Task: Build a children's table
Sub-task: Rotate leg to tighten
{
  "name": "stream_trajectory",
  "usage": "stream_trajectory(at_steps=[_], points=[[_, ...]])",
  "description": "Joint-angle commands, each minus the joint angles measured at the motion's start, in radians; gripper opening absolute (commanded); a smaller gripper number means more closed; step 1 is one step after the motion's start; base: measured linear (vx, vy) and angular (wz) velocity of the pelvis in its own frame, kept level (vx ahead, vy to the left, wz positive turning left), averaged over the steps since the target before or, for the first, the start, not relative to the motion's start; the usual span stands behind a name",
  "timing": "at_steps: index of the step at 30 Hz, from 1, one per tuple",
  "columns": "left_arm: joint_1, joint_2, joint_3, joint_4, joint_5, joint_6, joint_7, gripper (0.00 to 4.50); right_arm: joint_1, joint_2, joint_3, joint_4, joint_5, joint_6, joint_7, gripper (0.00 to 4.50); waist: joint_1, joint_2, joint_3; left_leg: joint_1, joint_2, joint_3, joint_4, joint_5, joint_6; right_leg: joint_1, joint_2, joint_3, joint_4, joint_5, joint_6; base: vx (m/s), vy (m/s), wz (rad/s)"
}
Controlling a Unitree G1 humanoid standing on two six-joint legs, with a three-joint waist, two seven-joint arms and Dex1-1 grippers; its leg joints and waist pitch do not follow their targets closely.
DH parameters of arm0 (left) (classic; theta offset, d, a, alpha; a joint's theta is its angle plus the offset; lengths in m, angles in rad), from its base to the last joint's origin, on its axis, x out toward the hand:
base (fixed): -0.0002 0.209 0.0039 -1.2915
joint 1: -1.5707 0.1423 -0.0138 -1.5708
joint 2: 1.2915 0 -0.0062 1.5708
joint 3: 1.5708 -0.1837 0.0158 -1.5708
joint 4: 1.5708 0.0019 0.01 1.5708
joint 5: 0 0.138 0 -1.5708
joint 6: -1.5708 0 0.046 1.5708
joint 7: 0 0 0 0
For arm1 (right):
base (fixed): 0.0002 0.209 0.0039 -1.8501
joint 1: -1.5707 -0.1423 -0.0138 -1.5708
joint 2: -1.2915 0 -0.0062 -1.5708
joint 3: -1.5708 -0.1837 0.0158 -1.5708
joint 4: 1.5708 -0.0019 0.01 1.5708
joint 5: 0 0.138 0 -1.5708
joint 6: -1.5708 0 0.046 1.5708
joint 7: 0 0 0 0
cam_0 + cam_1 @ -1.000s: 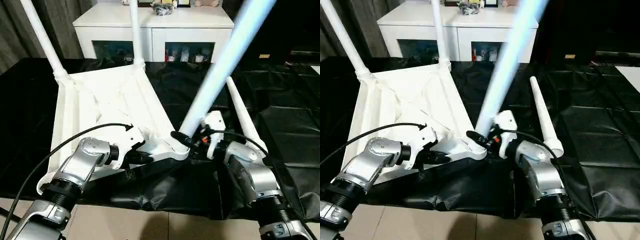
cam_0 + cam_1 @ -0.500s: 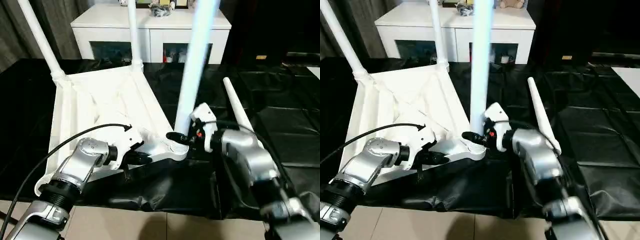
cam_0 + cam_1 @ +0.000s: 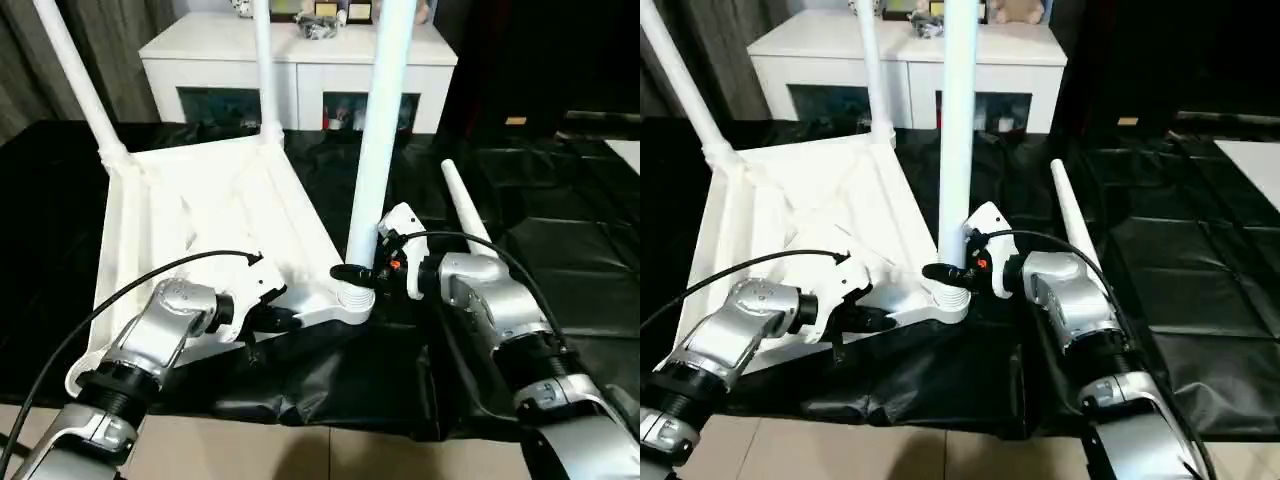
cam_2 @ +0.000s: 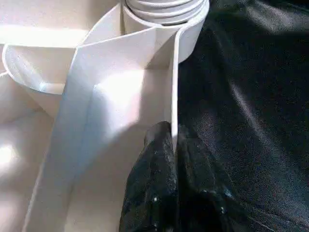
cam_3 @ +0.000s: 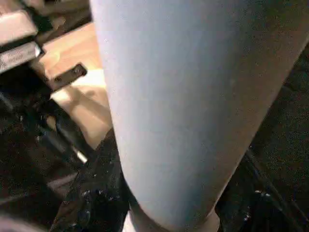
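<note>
The white tabletop (image 3: 200, 220) lies underside up on a black-covered surface. Two white legs (image 3: 75, 80) (image 3: 264, 70) stand in its far corner sockets. My right gripper (image 3: 360, 272) is shut around the base of a third leg (image 3: 378, 150). That leg stands upright with its lower end at the near right corner socket (image 3: 352, 300). The leg (image 5: 178, 106) is close up in the right wrist view. My left gripper (image 3: 285, 320) is shut on the tabletop's thin rim (image 4: 175, 96) just beside that socket. A fourth leg (image 3: 465, 205) lies loose on the cloth to the right.
A white cabinet (image 3: 300, 60) with dark glass doors stands behind the work, small items on top. The black sheet (image 3: 560, 250) stretches to the right and hangs over the near edge above a tiled floor (image 3: 300, 450).
My right arm has swung the held leg from a steep lean to the right to upright over the near right socket. The left gripper has kept its hold on the rim.
</note>
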Motion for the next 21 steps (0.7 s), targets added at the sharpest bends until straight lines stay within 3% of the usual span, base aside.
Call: stream_trajectory(at_steps=[1, 2, 3, 6, 8, 11, 12, 14, 18, 19, 20, 21], points=[[0.000, -0.007, 0.006, -0.005, -0.004, 0.004, 0.025, 0.00, 0.059, 0.012, 0.014, 0.132, -0.026, 0.032, -0.059, 1.87, -0.005, 0.005, -0.023, 0.019, 0.074, -0.055, -0.096, -0.539, -0.058, -0.007, -0.075, 0.054, -0.099, -0.556, -0.145, 0.000, 0.000, 0.00], [0.002, -0.007, 0.008, -0.006, -0.003, 0.003, 0.026, 0.00, 0.049, 0.025, -0.045, 0.154, 0.004, 0.004, -0.115, 1.86, -0.006, 0.004, -0.023, 0.019, 0.073, -0.056, -0.096, -0.541, -0.060, -0.005, -0.075, 0.052, -0.099, -0.556, -0.144, 0.000, 0.000, 0.00], [0.002, -0.007, 0.009, -0.007, -0.003, 0.003, 0.027, 0.00, 0.050, 0.029, -0.067, 0.155, 0.019, -0.006, -0.129, 1.86, -0.009, 0.006, -0.022, 0.019, 0.073, -0.057, -0.097, -0.564, -0.065, -0.007, -0.074, 0.050, -0.102, -0.568, -0.141, 0.000, 0.000, 0.00], [0.006, -0.006, 0.011, -0.013, -0.004, 0.004, 0.028, 0.00, 0.065, 0.031, -0.094, 0.147, 0.037, -0.020, -0.139, 1.86, -0.011, 0.009, -0.025, 0.017, 0.075, -0.058, -0.102, -0.562, -0.067, -0.003, -0.073, 0.049, -0.100, -0.539, -0.140, 0.000, 0.000, 0.00], [0.010, -0.004, 0.012, -0.019, -0.004, 0.005, 0.029, 0.00, 0.113, 0.033, -0.099, 0.104, 0.039, -0.046, -0.145, 1.86, -0.008, 0.011, -0.022, 0.021, 0.075, -0.056, -0.103, -0.574, -0.069, -0.008, -0.073, 0.050, -0.104, -0.540, -0.137, 0.000, 0.000, 0.00], [0.012, -0.003, 0.013, -0.021, -0.005, 0.005, 0.029, 0.00, 0.148, 0.039, -0.095, 0.059, 0.037, -0.060, -0.145, 1.86, -0.005, 0.009, -0.024, 0.020, 0.074, -0.054, -0.103, -0.560, -0.064, -0.006, -0.073, 0.054, -0.103, -0.517, -0.142, 0.000, 0.000, 0.00], [0.011, -0.003, 0.014, -0.021, -0.005, 0.006, 0.032, 0.00, 0.194, 0.046, -0.078, -0.003, 0.024, -0.085, -0.153, 1.86, -0.002, 0.016, -0.025, 0.019, 0.074, -0.053, -0.103, -0.545, -0.062, -0.006, -0.073, 0.056, -0.101, -0.497, -0.148, 0.000, 0.000, 0.00], [0.011, -0.003, 0.014, -0.022, -0.005, 0.007, 0.033, 0.00, 0.231, 0.050, -0.057, -0.054, 0.008, -0.111, -0.164, 1.86, 0.004, 0.012, -0.026, 0.021, 0.075, -0.047, -0.103, -0.516, -0.060, -0.006, -0.070, 0.059, -0.100, -0.449, -0.154, 0.000, 0.000, 0.00], [0.007, -0.005, 0.014, -0.020, -0.005, 0.007, 0.037, 0.00, 0.292, 0.060, -0.021, -0.136, -0.020, -0.154, -0.186, 1.86, 0.008, 0.015, -0.032, 0.008, 0.075, -0.044, -0.104, -0.418, -0.042, 0.010, -0.070, 0.057, -0.088, -0.343, -0.181, 0.000, 0.000, 0.00], [0.005, -0.008, 0.013, -0.018, -0.004, 0.007, 0.039, 0.00, 0.312, 0.064, -0.007, -0.167, -0.030, -0.170, -0.197, 1.86, 0.009, 0.014, -0.030, 0.006, 0.074, -0.043, -0.104, -0.412, -0.040, 0.010, -0.070, 0.057, -0.088, -0.341, -0.182, 0.000, 0.000, 0.00], [0.004, -0.009, 0.014, -0.017, -0.003, 0.008, 0.040, 0.00, 0.326, 0.069, 0.003, -0.190, -0.040, -0.185, -0.209, 1.86, 0.010, 0.023, -0.029, 0.007, 0.073, -0.043, -0.105, -0.418, -0.039, 0.011, -0.072, 0.057, -0.089, -0.362, -0.181, 0.000, 0.000, 0.00], [0.002, -0.011, 0.014, -0.017, -0.002, 0.008, 0.042, 0.00, 0.343, 0.083, 0.010, -0.222, -0.046, -0.199, -0.231, 1.86, 0.011, 0.020, -0.028, 0.009, 0.074, -0.043, -0.105, -0.435, -0.042, 0.008, -0.073, 0.057, -0.095, -0.400, -0.170, 0.000, 0.000, 0.00]])
